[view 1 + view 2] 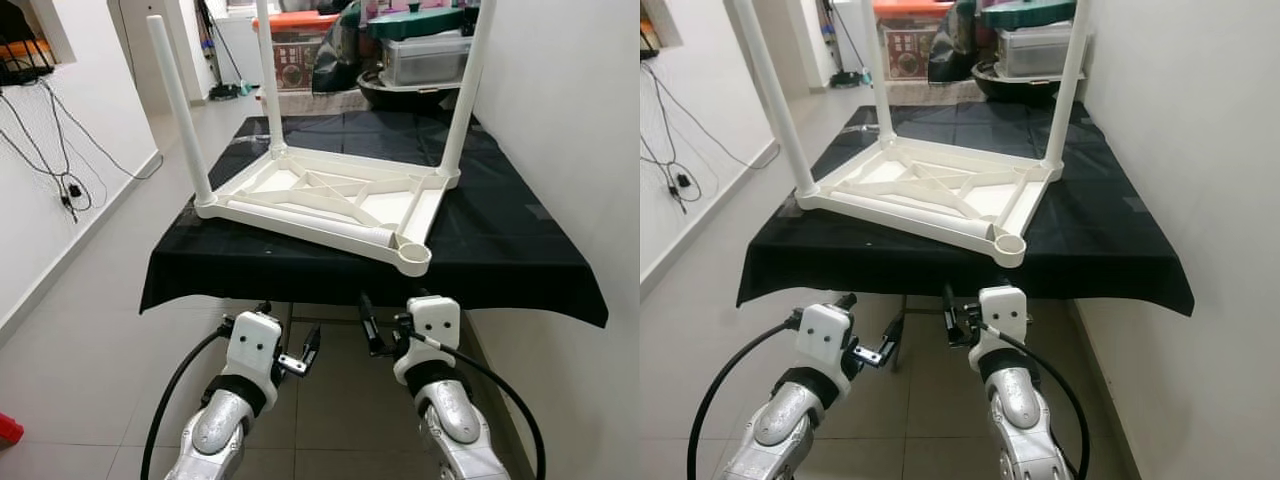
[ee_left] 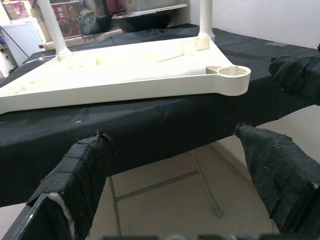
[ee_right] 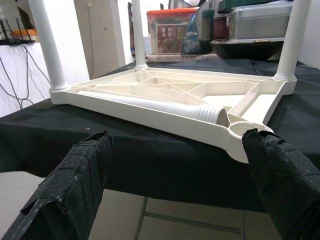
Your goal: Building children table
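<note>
On the black-draped worktop [image 1: 520,260] at the centre of the frame, the white children's table [image 1: 330,200] lies upside down with three legs standing up and the fourth leg [image 3: 155,106] loose inside its frame. That loose leg's long axis runs from the left corner toward the empty socket [image 1: 413,256] at the near right corner. My left gripper [image 2: 170,165] and right gripper [image 3: 175,170] hang in front of the near edge, both spread open and empty. I judge the right arm nearer the socket.
</note>
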Robot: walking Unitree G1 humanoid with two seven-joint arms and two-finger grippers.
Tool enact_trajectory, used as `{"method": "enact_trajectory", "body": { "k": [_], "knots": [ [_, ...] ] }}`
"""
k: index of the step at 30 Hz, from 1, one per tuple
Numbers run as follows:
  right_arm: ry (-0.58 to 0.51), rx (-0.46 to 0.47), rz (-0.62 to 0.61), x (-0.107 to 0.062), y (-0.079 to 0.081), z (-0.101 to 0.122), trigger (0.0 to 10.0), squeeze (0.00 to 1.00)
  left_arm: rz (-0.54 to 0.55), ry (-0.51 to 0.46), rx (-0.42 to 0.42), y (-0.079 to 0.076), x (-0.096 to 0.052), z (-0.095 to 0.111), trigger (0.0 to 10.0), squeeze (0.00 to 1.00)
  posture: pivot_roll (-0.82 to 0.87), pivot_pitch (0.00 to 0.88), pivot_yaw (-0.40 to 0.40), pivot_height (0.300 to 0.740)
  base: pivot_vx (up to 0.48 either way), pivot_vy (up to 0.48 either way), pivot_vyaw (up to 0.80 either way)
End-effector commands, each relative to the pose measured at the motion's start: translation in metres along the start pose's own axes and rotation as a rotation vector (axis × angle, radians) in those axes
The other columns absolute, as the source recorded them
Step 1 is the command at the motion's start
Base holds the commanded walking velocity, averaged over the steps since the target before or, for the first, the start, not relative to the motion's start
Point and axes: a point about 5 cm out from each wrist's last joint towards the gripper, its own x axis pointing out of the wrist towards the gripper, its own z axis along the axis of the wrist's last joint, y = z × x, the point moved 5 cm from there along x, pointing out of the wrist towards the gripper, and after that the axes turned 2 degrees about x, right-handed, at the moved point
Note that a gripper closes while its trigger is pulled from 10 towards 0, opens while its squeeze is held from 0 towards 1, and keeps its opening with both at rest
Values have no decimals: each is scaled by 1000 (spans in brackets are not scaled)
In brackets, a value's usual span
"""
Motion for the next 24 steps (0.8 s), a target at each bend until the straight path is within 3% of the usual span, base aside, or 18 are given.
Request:
{"method": "enact_trajectory", "body": {
  "k": [1,6,24],
  "knots": [
    [-1,12,2,0,3,-1,10000,0,13,14,7,4,0,-4,10000,0,2,0,32,740,0,0,0],
    [-4,19,-4,0,2,0,10000,0,20,9,8,5,0,-3,10000,0,3,0,34,740,0,0,0],
    [-10,23,-15,0,-1,2,10000,0,1,6,9,1,0,-2,10000,0,-23,0,41,740,232,0,0]
  ]
}}
